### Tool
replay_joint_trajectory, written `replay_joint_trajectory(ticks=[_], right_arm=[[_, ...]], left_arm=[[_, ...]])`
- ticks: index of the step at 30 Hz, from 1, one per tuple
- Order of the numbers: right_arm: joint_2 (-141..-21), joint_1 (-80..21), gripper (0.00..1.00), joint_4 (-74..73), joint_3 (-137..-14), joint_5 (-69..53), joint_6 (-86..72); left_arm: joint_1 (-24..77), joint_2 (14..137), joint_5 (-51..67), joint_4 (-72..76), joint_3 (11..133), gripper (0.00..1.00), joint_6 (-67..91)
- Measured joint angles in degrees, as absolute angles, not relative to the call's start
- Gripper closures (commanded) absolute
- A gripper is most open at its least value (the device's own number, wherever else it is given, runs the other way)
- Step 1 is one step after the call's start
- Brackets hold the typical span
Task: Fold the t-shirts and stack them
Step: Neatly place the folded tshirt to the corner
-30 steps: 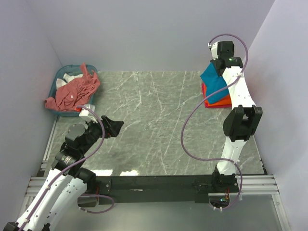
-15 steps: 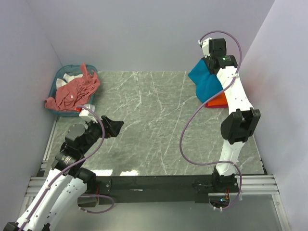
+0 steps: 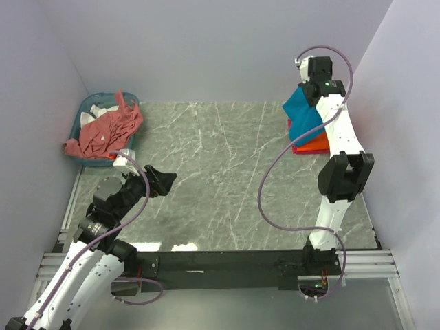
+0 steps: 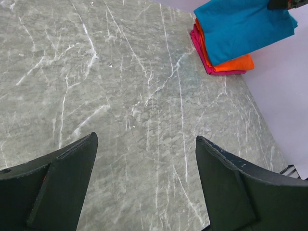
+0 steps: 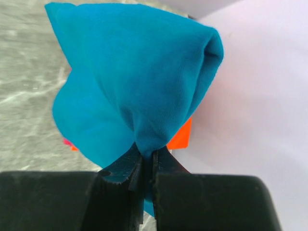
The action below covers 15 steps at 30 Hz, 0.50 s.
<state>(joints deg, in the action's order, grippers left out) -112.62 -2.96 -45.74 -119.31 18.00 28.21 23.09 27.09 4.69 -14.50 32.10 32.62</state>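
The right tool [image 5: 147,161] pinches the teal t-shirt [image 5: 139,82] over the orange t-shirt [image 4: 233,63]; stacking likely needs lowering squarely, then release.

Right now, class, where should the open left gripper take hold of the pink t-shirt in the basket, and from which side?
Probably the raised bunch at the far end of the pink t-shirt, coming down from above: it sticks up above the basket rim, so the fingers can close on cloth alone. The left gripper is open and empty.
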Motion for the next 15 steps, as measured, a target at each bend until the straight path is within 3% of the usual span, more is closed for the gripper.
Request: replay_joint_trajectory(ticks=[15], right_arm=[[-114.83, 0.97, 1.00, -44.10, -117.69, 17.96, 28.47]], left_arm=[[23.09, 27.09, 4.69, -14.52, 32.10, 0.12, 32.62]])
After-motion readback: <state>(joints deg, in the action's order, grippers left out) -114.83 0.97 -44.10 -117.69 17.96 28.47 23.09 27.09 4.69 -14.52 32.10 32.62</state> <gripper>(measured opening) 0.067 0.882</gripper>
